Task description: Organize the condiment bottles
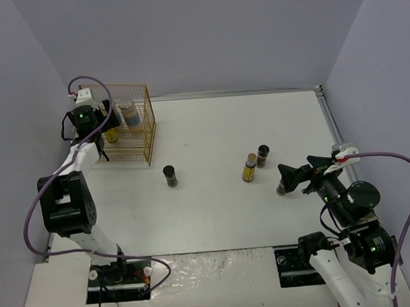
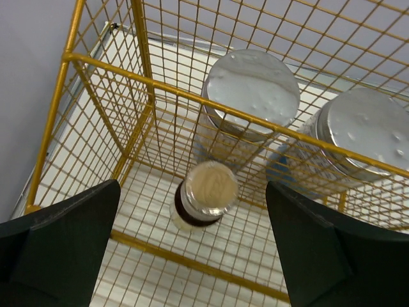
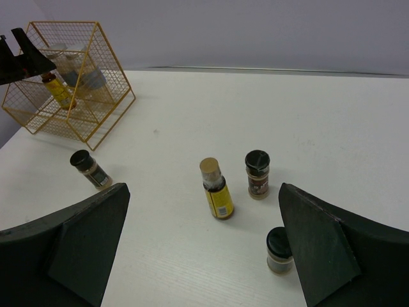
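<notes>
The gold wire rack (image 1: 137, 126) holds two pale blue-labelled jars (image 2: 251, 86) (image 2: 364, 131) and a slim yellow-labelled bottle (image 2: 206, 192). My left gripper (image 2: 195, 256) is open and empty above the rack, its jaws wide on either side of the slim bottle; it also shows in the top view (image 1: 106, 128). On the table stand a second slim yellow-labelled bottle (image 3: 216, 189) and three black-lidded jars (image 3: 91, 169) (image 3: 257, 174) (image 3: 279, 250). My right gripper (image 3: 201, 249) is open and empty, high over the table; the nearest jar (image 1: 281, 188) stands just by its right jaw.
The rack's gold wires (image 2: 70, 57) stand close around my left fingers. Grey walls close in the table on the left, back and right. The left arm's base (image 1: 140, 271) stands near the table's left edge.
</notes>
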Robot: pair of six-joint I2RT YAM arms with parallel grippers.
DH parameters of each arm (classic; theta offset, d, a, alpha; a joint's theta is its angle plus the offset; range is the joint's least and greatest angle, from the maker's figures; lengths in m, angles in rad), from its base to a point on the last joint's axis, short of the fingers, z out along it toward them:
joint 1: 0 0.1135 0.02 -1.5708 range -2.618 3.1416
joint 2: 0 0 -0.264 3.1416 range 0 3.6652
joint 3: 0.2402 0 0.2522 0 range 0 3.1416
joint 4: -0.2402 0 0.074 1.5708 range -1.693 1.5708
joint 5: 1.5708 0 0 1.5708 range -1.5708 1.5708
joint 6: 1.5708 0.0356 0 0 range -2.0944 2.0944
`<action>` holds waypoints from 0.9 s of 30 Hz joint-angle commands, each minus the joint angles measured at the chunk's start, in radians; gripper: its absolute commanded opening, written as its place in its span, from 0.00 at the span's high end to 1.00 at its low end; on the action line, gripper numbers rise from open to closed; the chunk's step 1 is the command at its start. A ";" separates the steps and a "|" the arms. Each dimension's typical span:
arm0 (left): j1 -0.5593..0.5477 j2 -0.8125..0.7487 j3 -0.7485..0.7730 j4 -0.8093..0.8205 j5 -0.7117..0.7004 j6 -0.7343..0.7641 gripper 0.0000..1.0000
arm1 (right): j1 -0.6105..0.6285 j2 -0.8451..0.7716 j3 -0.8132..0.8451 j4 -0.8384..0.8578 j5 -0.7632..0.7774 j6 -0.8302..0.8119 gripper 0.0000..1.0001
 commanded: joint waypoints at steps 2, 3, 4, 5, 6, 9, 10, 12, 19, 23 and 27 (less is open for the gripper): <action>-0.039 -0.205 0.056 -0.154 0.001 -0.067 0.03 | 0.004 0.034 0.024 0.082 -0.017 0.000 0.00; -0.054 -0.237 0.057 -0.183 0.005 -0.069 0.03 | 0.004 0.034 0.025 0.084 -0.017 0.000 0.00; -0.073 -0.274 0.056 -0.211 0.012 -0.071 0.03 | 0.004 0.034 0.026 0.086 -0.018 0.000 0.00; -0.100 -0.304 0.051 -0.232 0.030 -0.074 0.03 | 0.004 0.034 0.028 0.087 -0.019 0.000 0.00; -0.139 -0.327 0.044 -0.245 0.065 -0.078 0.03 | 0.003 0.035 0.031 0.088 -0.019 0.001 0.00; -0.252 -0.404 -0.014 -0.229 0.132 -0.079 0.03 | 0.003 0.037 0.035 0.093 -0.021 0.006 0.00; -0.321 -0.421 -0.041 -0.188 0.149 -0.079 0.03 | 0.003 0.036 0.035 0.096 -0.021 0.008 0.00; -0.403 -0.444 -0.113 -0.129 0.156 -0.060 0.03 | 0.004 0.035 0.036 0.096 -0.024 0.013 0.00; -0.747 -0.309 -0.153 0.067 0.210 -0.021 0.03 | 0.004 0.027 0.042 0.095 -0.024 0.017 0.00; -0.897 -0.212 -0.106 0.129 0.203 0.035 0.03 | 0.004 0.013 0.048 0.092 -0.011 0.018 0.00; -0.974 -0.099 -0.045 0.164 0.238 0.057 0.03 | 0.004 -0.002 0.054 0.082 0.013 0.021 0.00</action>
